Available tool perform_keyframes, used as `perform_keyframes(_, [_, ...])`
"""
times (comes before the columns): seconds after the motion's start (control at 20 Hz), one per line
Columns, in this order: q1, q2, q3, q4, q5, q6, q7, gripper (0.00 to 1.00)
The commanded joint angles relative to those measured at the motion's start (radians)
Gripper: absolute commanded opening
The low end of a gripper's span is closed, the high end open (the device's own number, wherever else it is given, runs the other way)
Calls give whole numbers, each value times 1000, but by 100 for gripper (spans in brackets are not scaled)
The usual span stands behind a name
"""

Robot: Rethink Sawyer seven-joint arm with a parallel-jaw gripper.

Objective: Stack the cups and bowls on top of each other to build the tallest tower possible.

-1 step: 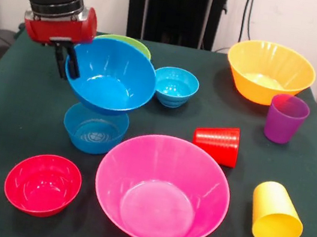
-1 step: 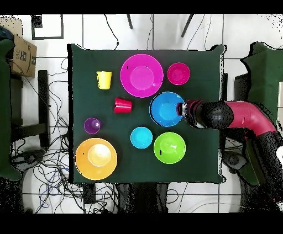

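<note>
Your gripper (image 1: 70,62) is clamped on the rim of the tilted blue bowl (image 1: 112,77) (light, glossy, slippery plastic), above the second blue bowl (image 1: 94,129); keep pinching the rim.

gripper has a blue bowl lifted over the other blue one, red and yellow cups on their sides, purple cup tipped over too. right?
Not quite: the purple cup stands upright, mouth up, as the front view shows. The rest holds: the gripper holds a tilted blue bowl by its rim above the second blue bowl, and the red cup and yellow cup lie on their sides.
</note>
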Motion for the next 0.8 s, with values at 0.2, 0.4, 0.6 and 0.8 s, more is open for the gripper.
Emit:
perform_keyframes(0.2, [8, 148, -20, -84, -33, -27, -258, 0])
perform_keyframes(0.4, [3, 185, -21, -106, -45, -26, -281, 0])
perform_keyframes(0.6, [-1, 202, -23, -108, -66, -35, -291, 0])
perform_keyframes(0.8, [-9, 213, -18, -120, -73, -35, -304, 0])
